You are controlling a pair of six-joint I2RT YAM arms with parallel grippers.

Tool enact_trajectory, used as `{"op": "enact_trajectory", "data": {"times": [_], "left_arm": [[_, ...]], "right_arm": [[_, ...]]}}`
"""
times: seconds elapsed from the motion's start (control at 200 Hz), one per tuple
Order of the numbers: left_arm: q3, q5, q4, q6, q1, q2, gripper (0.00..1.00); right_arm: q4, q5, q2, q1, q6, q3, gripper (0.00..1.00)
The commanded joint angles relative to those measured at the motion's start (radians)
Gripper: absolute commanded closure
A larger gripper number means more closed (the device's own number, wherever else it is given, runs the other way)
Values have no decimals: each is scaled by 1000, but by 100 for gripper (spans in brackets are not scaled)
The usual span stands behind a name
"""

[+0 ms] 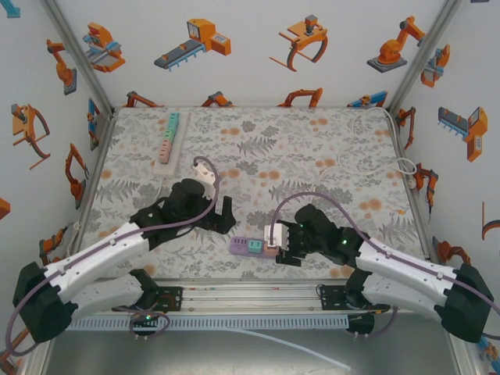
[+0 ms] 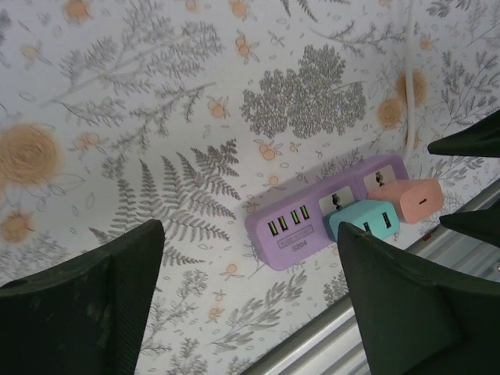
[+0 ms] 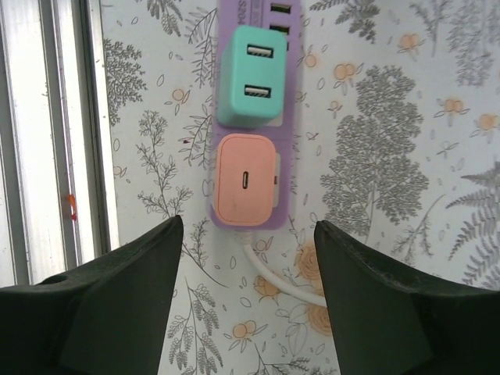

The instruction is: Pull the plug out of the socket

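The socket strip (image 1: 242, 247) lies by the table's (image 1: 312, 148) near edge, between my claws: my left gripper (image 2: 250, 230) is just behind and left of it, my right gripper (image 3: 248, 225) at its right end. On it the single-port plug (image 3: 244, 178) sits rightmost, with the two-port plug (image 3: 250, 74) just beside it on the left. A second strip (image 1: 168, 141) lies well apart, far back left.

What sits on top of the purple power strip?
Two chargers are plugged into the purple power strip: a teal charger with two USB ports and a peach charger with one small port. Their pins and the sockets under them are covered.
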Motion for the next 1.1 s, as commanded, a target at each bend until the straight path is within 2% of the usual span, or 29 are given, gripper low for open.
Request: {"op": "enact_trajectory", "data": {"times": [0.0, 0.11, 0.225, 0.451, 0.616, 0.711, 0.901, 1.091], "left_arm": [[25, 55, -13, -105, 5, 75, 25], [4, 79, 26, -135, 4, 138, 37], [-15, 104, 39, -147, 5, 187, 41], [-43, 227, 77, -145, 5, 249, 46], [-49, 168, 58, -174, 5, 289, 47], [-48, 173, 81, -192, 5, 314, 47], [-41, 204, 96, -208, -4, 365, 50], [-60, 164, 64, -225, -16, 380, 52]], "right_arm": [[53, -38, 44, -3, -21, -8, 41], [102, -65, 92, -3, -18, -3, 47], [136, -82, 134, -3, -9, 4, 52], [151, -102, 184, -3, -5, 26, 58], [159, -107, 197, -3, -3, 36, 64], [162, -102, 207, -3, -4, 39, 67], [162, -94, 210, -3, -5, 43, 68], [167, -86, 214, -3, -4, 38, 68]]}}
